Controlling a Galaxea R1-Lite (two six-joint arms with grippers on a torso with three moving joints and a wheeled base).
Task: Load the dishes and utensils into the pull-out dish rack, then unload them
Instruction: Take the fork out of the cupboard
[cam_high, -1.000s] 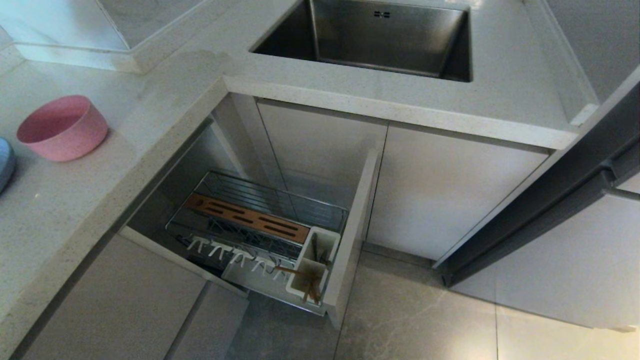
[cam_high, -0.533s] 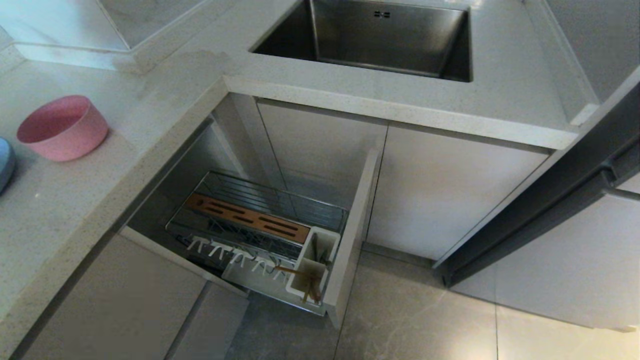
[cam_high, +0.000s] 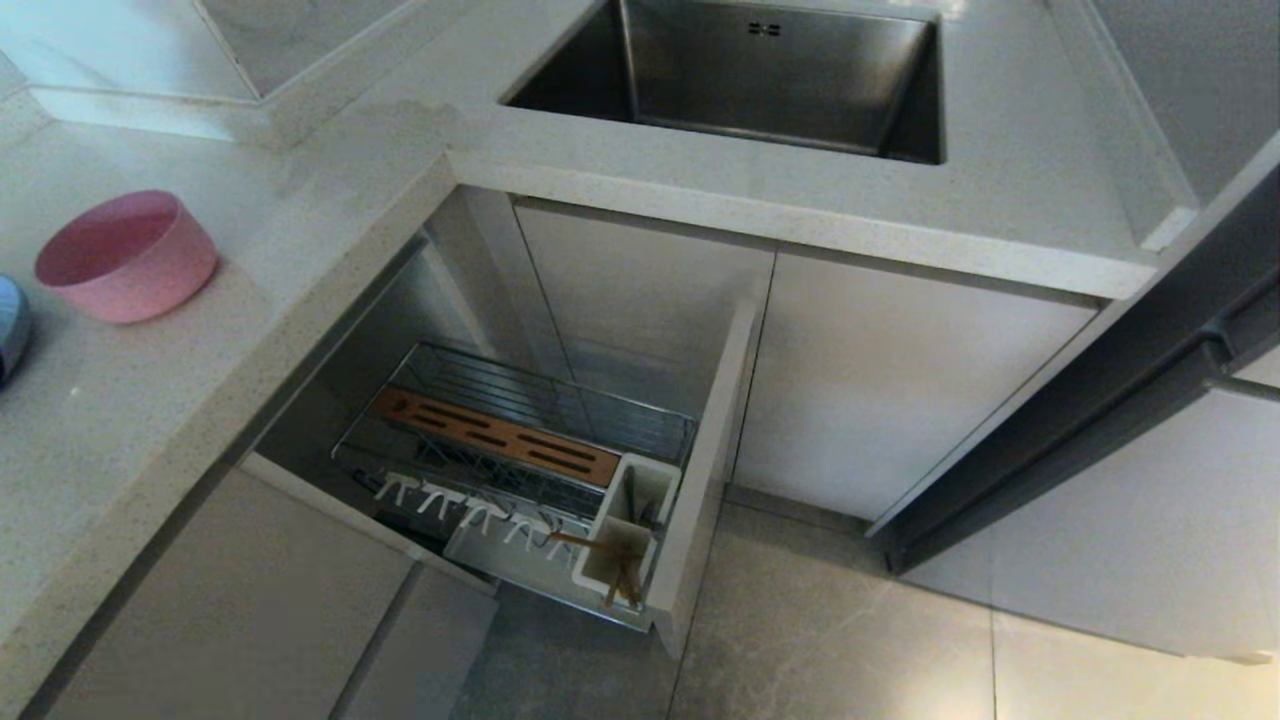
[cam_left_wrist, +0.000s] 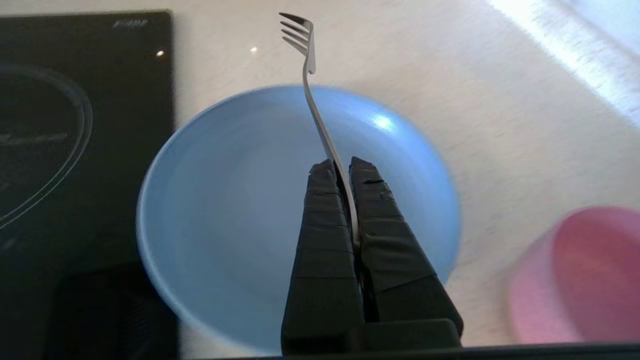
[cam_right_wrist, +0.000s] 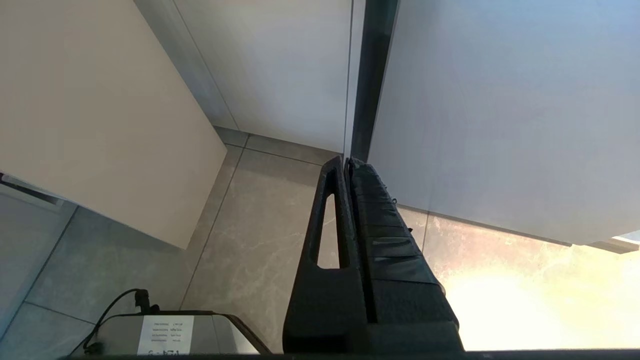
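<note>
Currently the left gripper (cam_left_wrist: 343, 165) is clamping a silver fork (cam_left_wrist: 317, 117) by its handle, tines pointing away, directly above the blue plate (cam_left_wrist: 220, 225); pink bowl (cam_left_wrist: 585, 280) nearby. Right gripper (cam_right_wrist: 347, 162) is hanging closed, empty.

Pale-blue plate (cam_left_wrist: 225, 225) and pink bowl (cam_high: 127, 255) sit on a speckled off-white countertop (cam_high: 150, 400). The fork (cam_left_wrist: 312, 100) is silver, the left hand (cam_left_wrist: 342, 167) black (ridged pads). The rack (cam_high: 520, 450) shows chrome wire, an orange-brown wooden strip (cam_high: 495, 437), white prongs.
</note>
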